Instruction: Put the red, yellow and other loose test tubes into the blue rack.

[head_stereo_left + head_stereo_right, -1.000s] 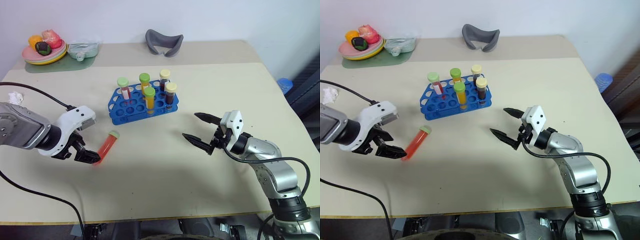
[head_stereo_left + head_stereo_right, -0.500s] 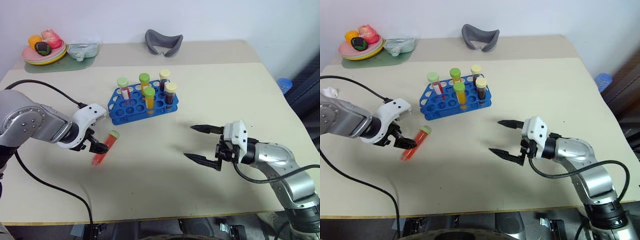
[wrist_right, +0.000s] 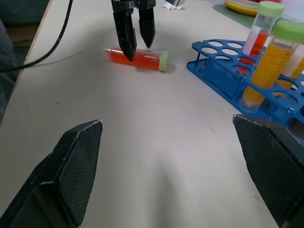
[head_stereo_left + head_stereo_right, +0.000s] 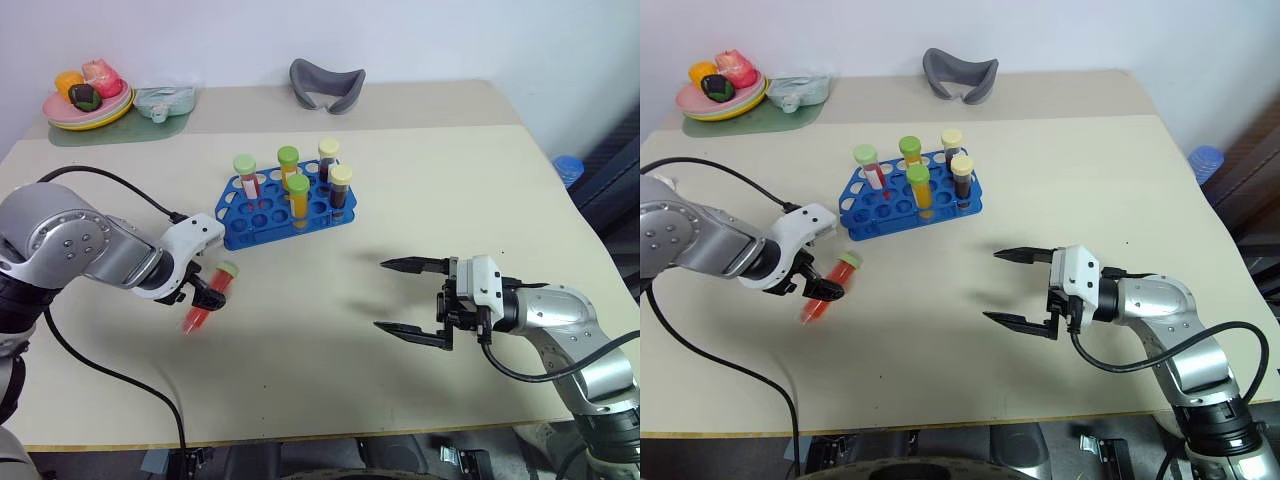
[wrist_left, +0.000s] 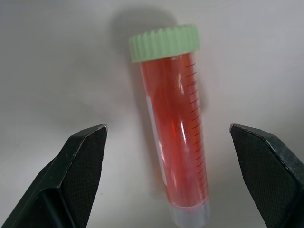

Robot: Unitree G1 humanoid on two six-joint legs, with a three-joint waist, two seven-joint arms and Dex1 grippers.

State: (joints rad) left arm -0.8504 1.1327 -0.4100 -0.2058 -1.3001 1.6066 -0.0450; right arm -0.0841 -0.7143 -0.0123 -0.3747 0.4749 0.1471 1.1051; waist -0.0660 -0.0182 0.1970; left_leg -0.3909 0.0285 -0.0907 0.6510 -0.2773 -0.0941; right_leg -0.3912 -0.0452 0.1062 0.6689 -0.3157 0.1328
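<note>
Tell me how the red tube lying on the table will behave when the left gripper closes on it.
The red tube is a smooth round cylinder lying flat on the table, so it may roll if nudged off-centre. It looks rigid, so the left gripper, open astride it, should not deform it. Its clear wall seems slick, so it could slip.

Beige table (image 4: 420, 180) w/ white wall (image 4: 450, 40) behind.

Left gripper (image 4: 203, 300) points down, spread wide; right gripper (image 4: 405, 297) level, spread wide
</note>
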